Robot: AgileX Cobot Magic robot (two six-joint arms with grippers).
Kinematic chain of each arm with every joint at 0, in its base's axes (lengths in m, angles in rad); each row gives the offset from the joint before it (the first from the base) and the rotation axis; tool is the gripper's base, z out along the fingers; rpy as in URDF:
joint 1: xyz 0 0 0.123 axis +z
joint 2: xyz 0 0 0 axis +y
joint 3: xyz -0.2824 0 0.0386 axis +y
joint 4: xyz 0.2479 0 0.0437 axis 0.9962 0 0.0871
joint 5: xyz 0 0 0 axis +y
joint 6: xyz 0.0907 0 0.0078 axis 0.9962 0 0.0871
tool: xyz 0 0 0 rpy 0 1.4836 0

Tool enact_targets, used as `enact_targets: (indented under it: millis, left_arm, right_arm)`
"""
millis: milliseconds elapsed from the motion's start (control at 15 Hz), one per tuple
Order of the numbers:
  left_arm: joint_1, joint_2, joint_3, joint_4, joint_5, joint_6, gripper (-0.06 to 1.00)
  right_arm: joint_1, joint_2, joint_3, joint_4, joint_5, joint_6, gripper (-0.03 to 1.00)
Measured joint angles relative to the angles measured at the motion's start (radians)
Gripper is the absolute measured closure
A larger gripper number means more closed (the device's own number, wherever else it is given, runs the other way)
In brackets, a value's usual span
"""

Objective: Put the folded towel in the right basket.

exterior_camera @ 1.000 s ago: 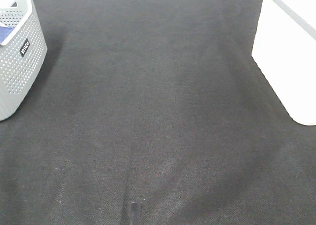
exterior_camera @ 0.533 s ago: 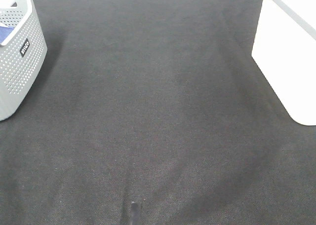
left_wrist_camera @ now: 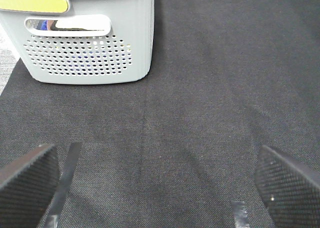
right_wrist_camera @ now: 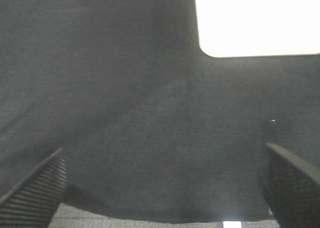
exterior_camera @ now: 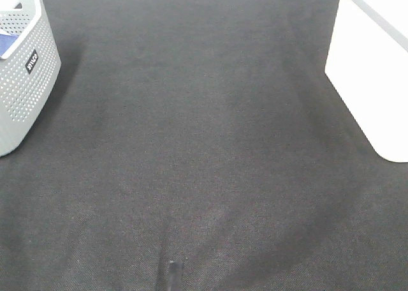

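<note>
No folded towel shows on the dark woven mat (exterior_camera: 204, 144) — the task looks finished or unstarted. Both the left gripper (left_wrist_camera: 155, 188) and right gripper (right_wrist_camera: 160, 188) hang with jaws spread wide, empty; next, locate the towel, perhaps in the perforated grey plastic basket (exterior_camera: 25, 80) far left, opposite the plain white bin (exterior_camera: 376, 67).

mat (exterior_camera: 204, 144) lying flat, covering the whole work surface, dark and woven | grey basket (exterior_camera: 22, 80) standing upright on the mat at far left, perforated wall showing a small dark label, something blue sitting inside | black tape strip (exterior_camera: 173, 275) lying on the mat at near edge
</note>
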Motion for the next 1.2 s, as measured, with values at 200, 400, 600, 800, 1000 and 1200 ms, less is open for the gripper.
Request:
enact_targets:
  millis: [200, 400, 600, 800, 1000, 1200]
  left_arm:
    - [0.0, 0.0, 0.0, 0.0, 0.0, 0.0, -0.05]
    - [0.0, 0.0, 0.0, 0.0, 0.0, 0.0, -0.05]
    - [0.0, 0.0, 0.0, 0.0, 0.0, 0.0, -0.05]
    - [0.0, 0.0, 0.0, 0.0, 0.0, 0.0, -0.05]
    - [0.0, 0.0, 0.0, 0.0, 0.0, 0.0, -0.05]
    - [0.0, 0.0, 0.0, 0.0, 0.0, 0.0, -0.05]
  right_arm:
    - [0.0, 0.0, 0.0, -0.006, -0.005, 0.014, -0.02]
    - [0.0, 0.0, 0.0, -0.006, -0.006, 0.015, -0.02]
    - [0.0, 0.0, 0.0, -0.009, -0.006, 0.015, -0.02]
    - [0.0, 0.0, 0.0, -0.009, -0.006, 0.015, -0.02]
    - [0.0, 0.0, 0.0, -0.009, -0.006, 0.015, -0.02]
    - [0.0, 0.0, 0.0, -0.009, -0.006, 0.015, -0.02]
